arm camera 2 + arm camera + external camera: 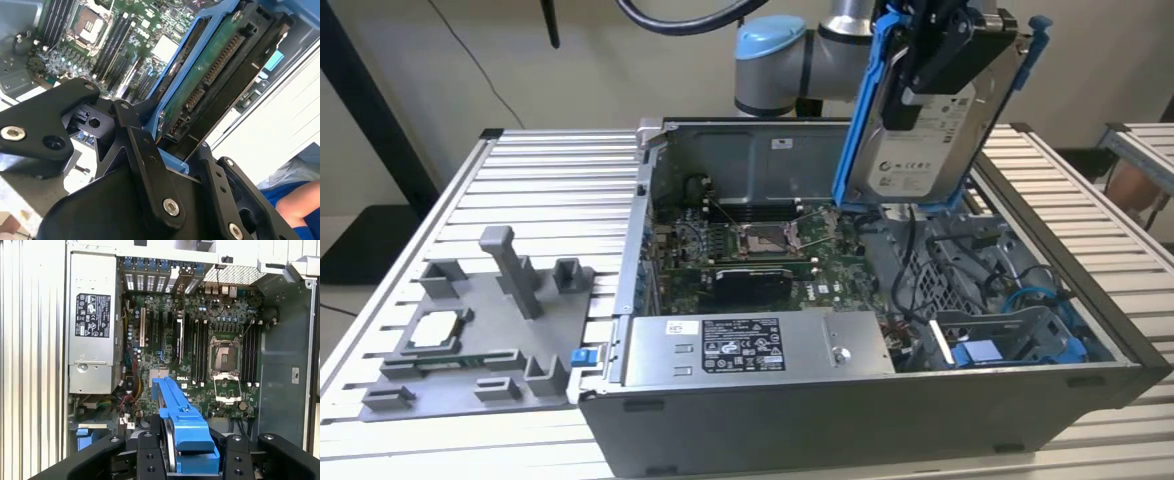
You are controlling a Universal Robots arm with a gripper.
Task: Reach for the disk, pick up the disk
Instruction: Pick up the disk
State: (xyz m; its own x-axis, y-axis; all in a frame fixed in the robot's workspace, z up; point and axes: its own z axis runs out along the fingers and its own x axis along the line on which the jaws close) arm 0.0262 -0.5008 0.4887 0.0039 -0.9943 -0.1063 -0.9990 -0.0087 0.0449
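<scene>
The disk (923, 140) hangs upright in the air above the back right part of the open computer case (854, 420), with its white label facing the camera and its blue carrier frame around the edges. My gripper (945, 62) is shut on the disk from above, one black finger lying across its face. In the second wrist view the disk (207, 75) shows its green circuit side and connector between the black fingers (250, 65). In the first wrist view the blue frame edge of the disk (181, 420) runs out from my gripper (186, 460) over the motherboard.
Below lie the motherboard (747, 250), the grey power supply (747, 345) and a blue bracket (987, 355) in the case's drive bay. A grey fixture (467, 340) holding a small square chip stands on the slatted table at the exterior view's left. A person's arm (295, 200) is nearby.
</scene>
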